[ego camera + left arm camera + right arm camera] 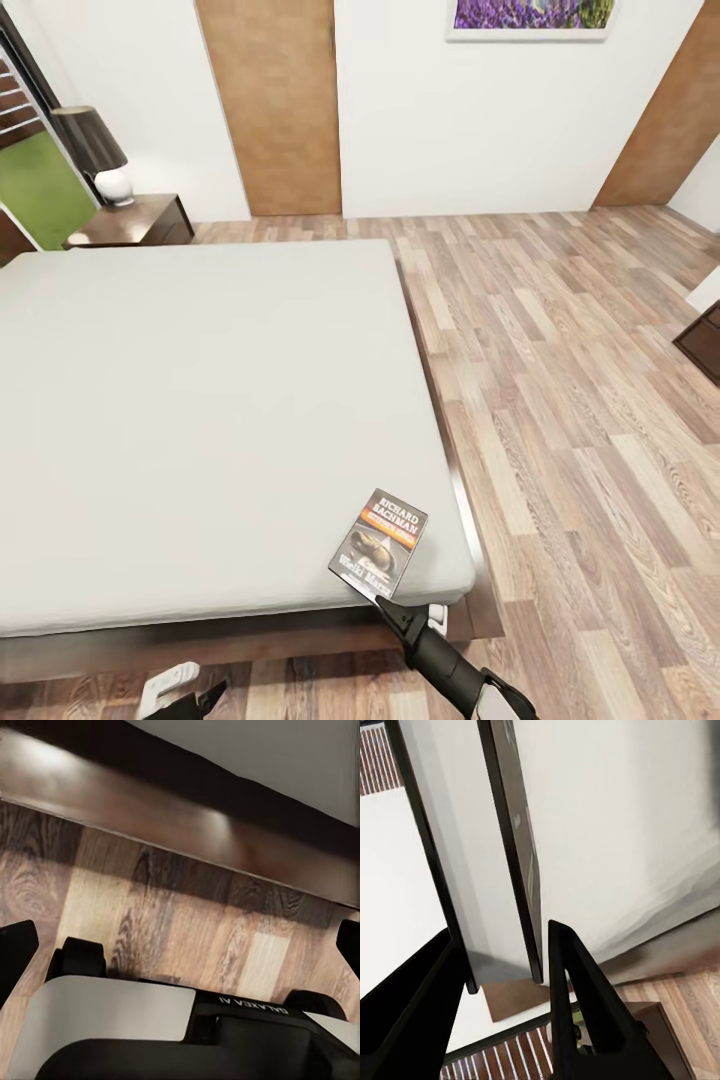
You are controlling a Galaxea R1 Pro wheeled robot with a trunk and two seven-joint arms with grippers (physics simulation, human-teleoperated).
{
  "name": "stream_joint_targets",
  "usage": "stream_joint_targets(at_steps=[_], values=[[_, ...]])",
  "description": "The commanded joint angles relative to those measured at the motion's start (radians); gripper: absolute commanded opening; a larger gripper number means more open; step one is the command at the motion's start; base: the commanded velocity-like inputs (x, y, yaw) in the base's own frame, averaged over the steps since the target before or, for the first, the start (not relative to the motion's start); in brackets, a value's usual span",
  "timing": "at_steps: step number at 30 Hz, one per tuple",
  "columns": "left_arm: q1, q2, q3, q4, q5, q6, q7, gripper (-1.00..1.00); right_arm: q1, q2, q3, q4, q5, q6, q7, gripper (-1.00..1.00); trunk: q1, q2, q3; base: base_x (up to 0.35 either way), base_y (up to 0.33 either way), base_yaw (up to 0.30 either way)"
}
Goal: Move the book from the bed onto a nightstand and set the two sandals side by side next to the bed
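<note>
Right arm reaching up-left, right gripper (385,598) pinching the book's (380,543) near edge — left gripper (180,945) spread.

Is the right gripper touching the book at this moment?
Touching. In the right wrist view the book sits edge-on between the two fingers of the right gripper, both pressed against its covers; the head view shows the fingertips meeting the book's near edge.

We saw even, bright, soft light in the head view, with straight lines bowed at its edges. The bed frame (187,825) carried pale glare patches in the left wrist view, above a soft shadow on the floor (187,922).
</note>
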Motion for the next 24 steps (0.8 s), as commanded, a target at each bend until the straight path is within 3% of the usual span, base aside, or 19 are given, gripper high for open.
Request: stream_joint_targets(at_steps=[1,24], values=[[0.0,0.0,0.003,0.0,0.009,0.008,-0.006,1.0,0.0,0.0,0.003,0.0,-0.01,0.008,0.0,-1.0,-0.004,0.007,0.003,0.0,0.0,0.0],[0.0,0.0,0.003,0.0,0.009,0.008,-0.006,1.0,0.0,0.0,0.003,0.001,-0.009,0.008,0.0,-1.0,-0.092,0.168,0.075,0.0,0.0,0.0]])
